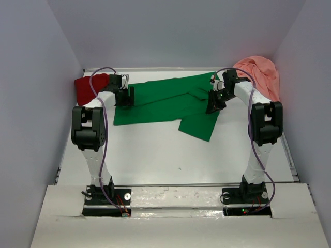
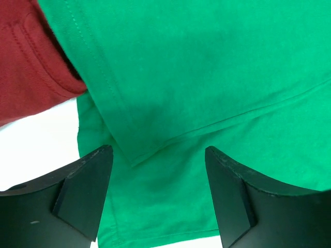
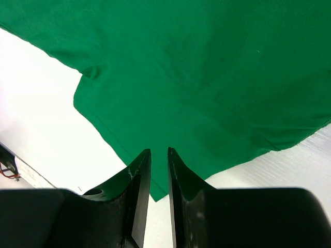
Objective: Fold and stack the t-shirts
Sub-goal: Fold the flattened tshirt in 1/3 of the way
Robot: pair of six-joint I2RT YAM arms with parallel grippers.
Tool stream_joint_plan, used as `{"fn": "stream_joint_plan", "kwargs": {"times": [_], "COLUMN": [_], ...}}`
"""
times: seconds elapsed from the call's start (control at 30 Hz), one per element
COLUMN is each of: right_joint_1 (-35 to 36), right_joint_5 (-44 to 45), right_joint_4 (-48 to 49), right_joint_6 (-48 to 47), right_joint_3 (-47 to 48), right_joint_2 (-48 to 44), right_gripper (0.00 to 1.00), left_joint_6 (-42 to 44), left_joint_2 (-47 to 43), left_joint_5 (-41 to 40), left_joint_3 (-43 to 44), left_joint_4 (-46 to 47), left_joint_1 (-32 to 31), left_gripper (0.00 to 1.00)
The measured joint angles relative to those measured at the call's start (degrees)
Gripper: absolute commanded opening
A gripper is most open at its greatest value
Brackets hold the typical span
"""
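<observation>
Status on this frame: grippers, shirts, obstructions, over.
Left gripper open over green t-shirt. Right gripper nearly closed at its edge, grip unconfirmed. Dark red t-shirt, salmon-pink t-shirt bunched at far corners.

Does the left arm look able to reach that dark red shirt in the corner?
Probably yes: the left gripper hovers open beside the red shirt, with only an edge of the green shirt between.

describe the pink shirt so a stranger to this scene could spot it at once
On the white table, go to the far right corner, behind the right arm. The pink shirt sits there in a crumpled heap. It alone is salmon: the green shirt lies spread mid-table, the dark red shirt bunched far left.
</observation>
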Motion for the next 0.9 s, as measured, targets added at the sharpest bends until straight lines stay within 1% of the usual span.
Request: {"fn": "stream_joint_plan", "kwargs": {"times": [0.17,0.53,0.63,0.73,0.77,0.87,0.9], "right_joint_1": [0.0,0.0,0.0,0.0,0.0,0.0,0.0], "right_joint_5": [0.0,0.0,0.0,-0.02,-0.04,-0.07,-0.07], "right_joint_4": [-0.02,-0.07,-0.07,-0.07,-0.09,-0.09,-0.09], "right_joint_6": [-0.04,-0.63,-0.66,-0.66,-0.66,-0.66,-0.68], "right_joint_3": [0.0,0.0,0.0,0.0,0.0,0.0,0.0], "right_joint_2": [-0.35,-1.38,-1.57,-1.81,-1.88,-2.03,-2.03], "right_gripper": [0.25,0.24,0.24,0.24,0.24,0.24,0.24], "left_joint_6": [-0.07,-0.11,-0.15,-0.26,-0.28,-0.59,-0.81], "left_joint_2": [0.0,0.2,0.9,1.53,1.81,2.19,2.25], "left_joint_5": [0.04,-0.37,-0.46,-0.44,-0.44,-0.39,-0.39], "left_joint_3": [0.02,-0.2,-0.2,-0.2,-0.2,-0.2,-0.2], "left_joint_4": [0.09,-0.07,-0.07,-0.11,-0.11,-0.11,-0.09], "left_joint_1": [-0.33,-0.35,-0.35,-0.35,-0.35,-0.35,-0.35], "left_gripper": [0.79,0.78,0.77,0.7,0.66,0.59,0.5]}}
